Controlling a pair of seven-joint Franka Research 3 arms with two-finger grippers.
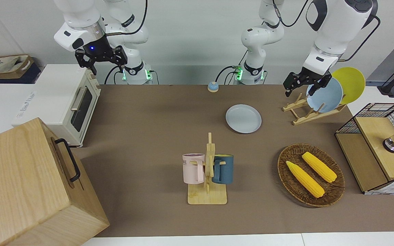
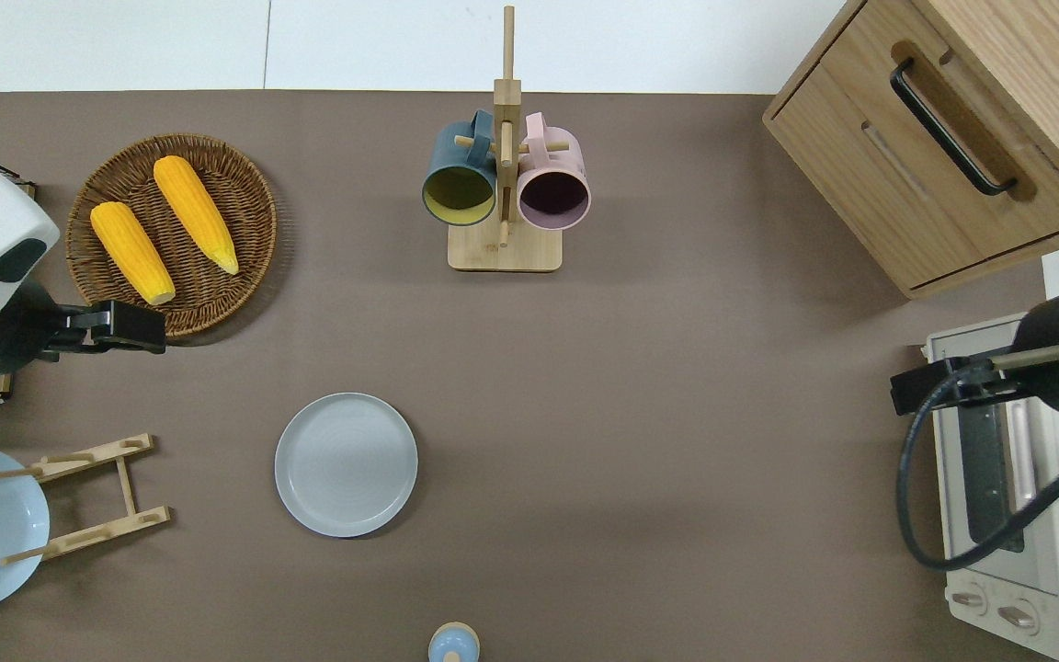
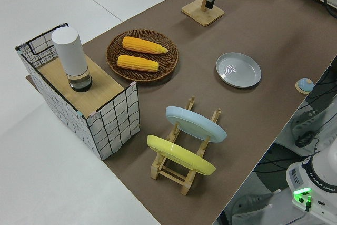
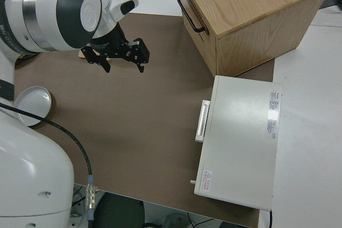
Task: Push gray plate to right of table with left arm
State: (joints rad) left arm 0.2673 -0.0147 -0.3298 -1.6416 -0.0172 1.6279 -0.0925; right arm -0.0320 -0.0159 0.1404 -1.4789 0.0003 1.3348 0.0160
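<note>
The gray plate (image 1: pixel 243 118) lies flat on the brown table (image 1: pixel 149 136), between the mug stand and the robots; it also shows in the overhead view (image 2: pixel 346 464), the left side view (image 3: pixel 238 69) and the right side view (image 4: pixel 32 105). My left gripper (image 1: pixel 299 89) is open and empty, up in the air. In the overhead view (image 2: pixel 148 328) it is over the wicker basket's rim nearest the robots, apart from the plate and toward the left arm's end of the table. My right gripper (image 1: pixel 108 66) is open and empty; that arm is parked.
A mug stand (image 1: pixel 208 174) holds a pink and a blue mug. A wicker basket (image 1: pixel 333 191) holds two corn cobs. A wooden rack (image 1: pixel 306 114) holds a sky-blue and a yellow plate. A toaster oven (image 1: pixel 63 102), wooden cabinet (image 1: pixel 29 184), wire crate (image 1: pixel 378 150) and small bell (image 1: pixel 213 86) stand around the edges.
</note>
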